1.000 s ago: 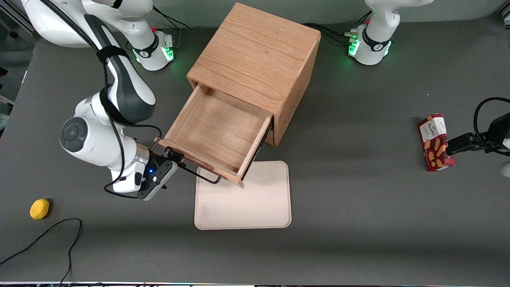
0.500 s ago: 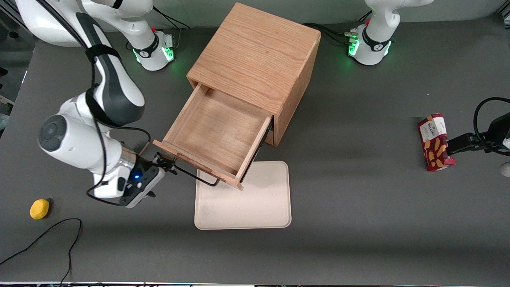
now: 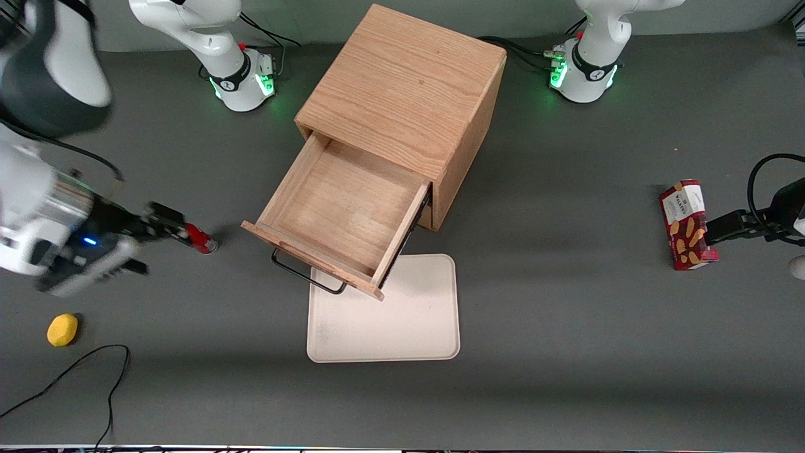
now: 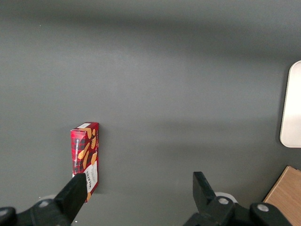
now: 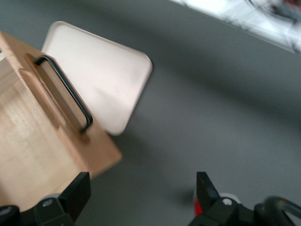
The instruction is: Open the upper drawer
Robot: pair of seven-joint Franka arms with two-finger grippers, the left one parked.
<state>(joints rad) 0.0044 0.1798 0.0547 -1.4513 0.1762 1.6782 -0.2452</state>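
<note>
The upper drawer (image 3: 343, 207) of the oak cabinet (image 3: 402, 88) stands pulled far out, its pale wooden box empty. Its thin black bar handle (image 3: 308, 277) hangs over the tray edge. My right gripper (image 3: 171, 225) is open and empty. It is well away from the handle, toward the working arm's end of the table, high over the grey surface. In the right wrist view the drawer front (image 5: 37, 141) and handle (image 5: 66, 92) show apart from the open gripper (image 5: 142, 186). The bottom drawer is hidden under the upper one.
A small red object (image 3: 201, 240) shows right beside the gripper in the front view. A cream tray (image 3: 383, 308) lies in front of the drawer. A yellow lemon (image 3: 62, 329) and a black cable (image 3: 75, 371) lie nearer the camera. A red cookie box (image 3: 685, 223) lies toward the parked arm's end.
My gripper has let go of the handle and pulled away toward the working arm's end of the table. The drawer stays pulled out. The red object has come into view.
</note>
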